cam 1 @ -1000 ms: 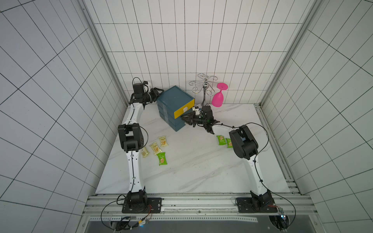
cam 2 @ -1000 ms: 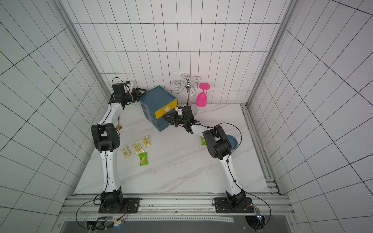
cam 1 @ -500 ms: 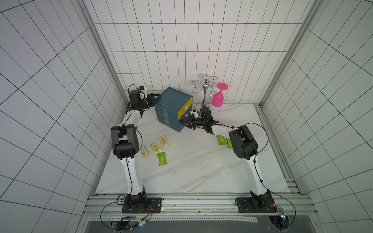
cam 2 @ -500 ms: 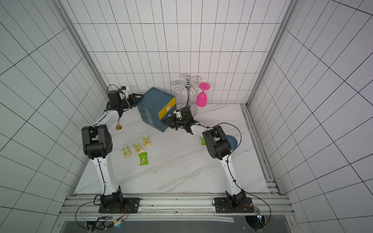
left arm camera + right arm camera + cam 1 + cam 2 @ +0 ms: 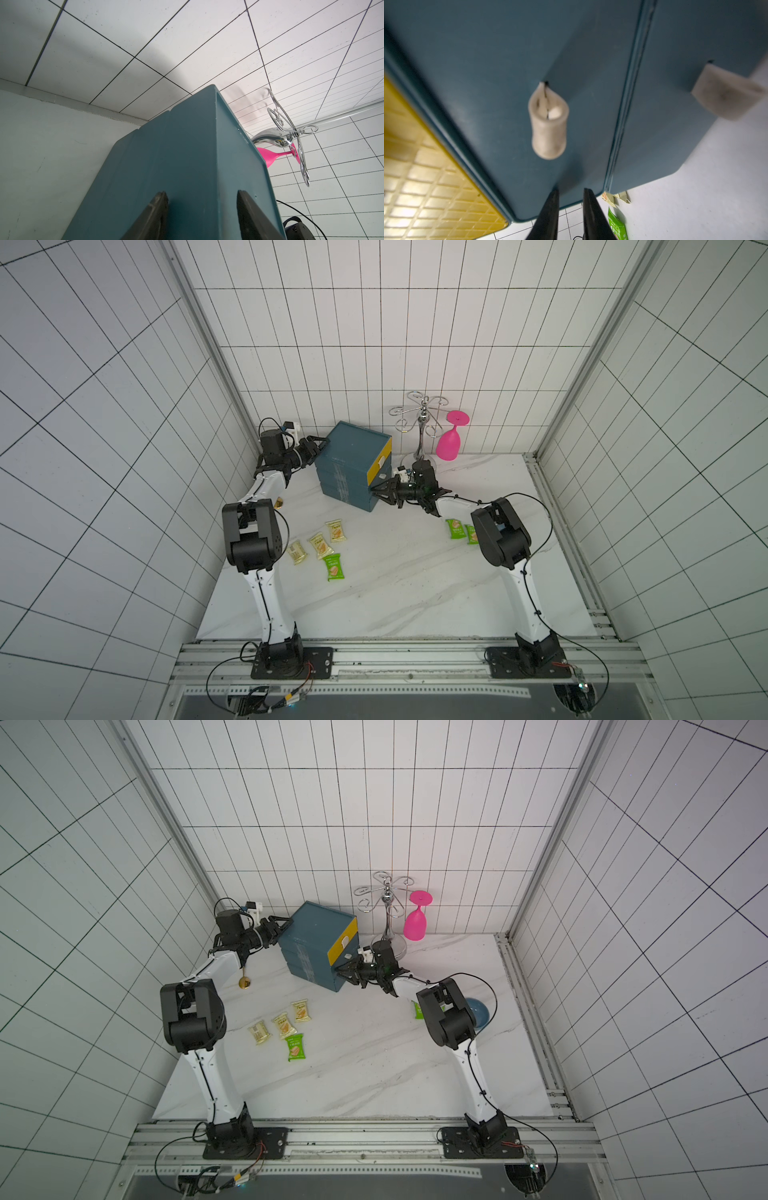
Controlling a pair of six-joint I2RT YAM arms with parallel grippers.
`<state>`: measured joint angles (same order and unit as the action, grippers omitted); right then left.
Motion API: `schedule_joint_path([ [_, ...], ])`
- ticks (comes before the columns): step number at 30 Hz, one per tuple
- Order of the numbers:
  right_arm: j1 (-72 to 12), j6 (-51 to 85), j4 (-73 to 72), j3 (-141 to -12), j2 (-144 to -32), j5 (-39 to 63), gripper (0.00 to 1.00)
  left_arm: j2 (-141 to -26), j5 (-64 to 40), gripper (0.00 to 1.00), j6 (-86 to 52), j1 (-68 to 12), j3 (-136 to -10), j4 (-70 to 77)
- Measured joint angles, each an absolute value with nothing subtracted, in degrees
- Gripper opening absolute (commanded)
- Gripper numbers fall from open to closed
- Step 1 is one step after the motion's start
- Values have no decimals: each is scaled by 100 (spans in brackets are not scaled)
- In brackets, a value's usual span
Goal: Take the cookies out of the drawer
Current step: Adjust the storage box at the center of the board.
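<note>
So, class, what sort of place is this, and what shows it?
Likely a robot test booth: left arm and right arm bolted to a rail, tiled walls closing in a marble-look table.

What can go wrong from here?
1. The left gripper sits open at the rear of the cabinet, not clamping it; the cabinet may slide or turn when a drawer is pulled.
2. The right gripper is near the front's lower corner, off the pull tab; a pull may miss it.
3. The wire rack with the pink glass stands close behind; a shove could topple it.
</note>
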<state>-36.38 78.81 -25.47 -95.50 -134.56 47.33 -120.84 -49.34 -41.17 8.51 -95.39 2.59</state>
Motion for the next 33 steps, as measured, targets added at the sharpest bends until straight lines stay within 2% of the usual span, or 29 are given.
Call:
schedule_joint_path([
  [4,-3647,7883,-2526,-9550,-13447,4716,26,-12084,-4960,61,-4169,858,-9568,217],
  [16,-3889,7885,-2521,-8923,-12995,4296,40,-11692,-4840,67,-4224,961,-9459,-554],
  [28,-4386,7926,-2561,-8051,-12053,4134,43,-11397,-4932,76,-4128,1035,-10151,-1944],
  [33,-4547,8003,-2589,-7262,-11441,3972,43,-11026,-4960,77,-4042,1039,-10556,-2305],
])
